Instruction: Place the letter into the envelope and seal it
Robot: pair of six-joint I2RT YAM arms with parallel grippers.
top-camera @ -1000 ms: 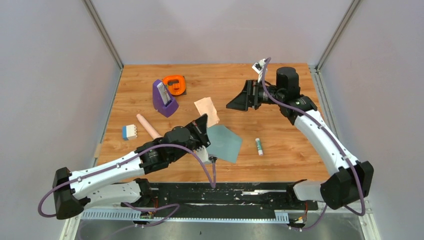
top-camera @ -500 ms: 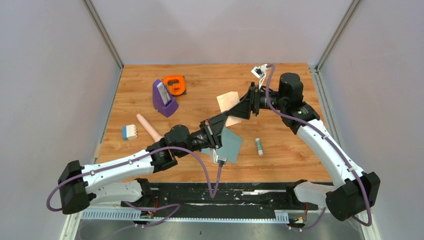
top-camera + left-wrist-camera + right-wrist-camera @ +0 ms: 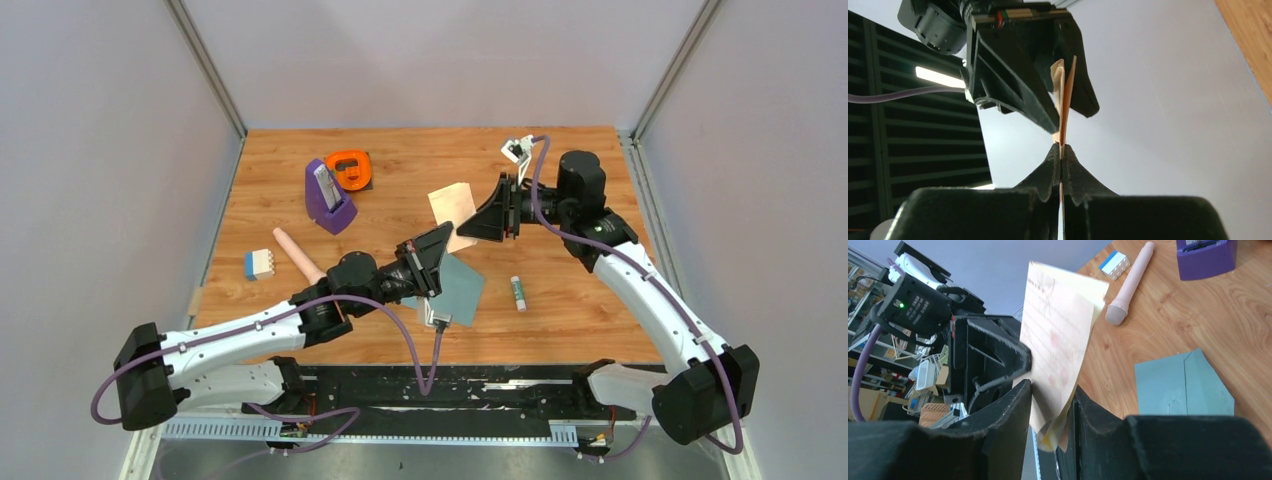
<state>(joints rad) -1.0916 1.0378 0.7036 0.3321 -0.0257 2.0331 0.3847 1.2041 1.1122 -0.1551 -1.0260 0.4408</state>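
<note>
The letter [image 3: 452, 203] is off the surface [image 3: 558, 139] in the overhead view. It is held in the air between the two arms, beyond the far edge of the envelope [image 3: 462, 292], which lies flat with nothing touching it. The left fingers [image 3: 432, 258] reach the sheet from the near side and the right fingers [image 3: 488, 212] from the right.

From the left wrist, the left fingers [image 3: 1050, 167] are pressed fully together on the sheet's lower edge. The right fingers [image 3: 1048, 112] straddle it above, narrowed, but I cannot tell whether they pinch it.

From the right wrist, the folded sheet [image 3: 1058, 325] sits deep between the right fingers [image 3: 1013, 405].

This looks like a handover. The right side should clamp firmly before the left lets go, without twisting the paper, and leave one edge free to enter the envelope.
</note>
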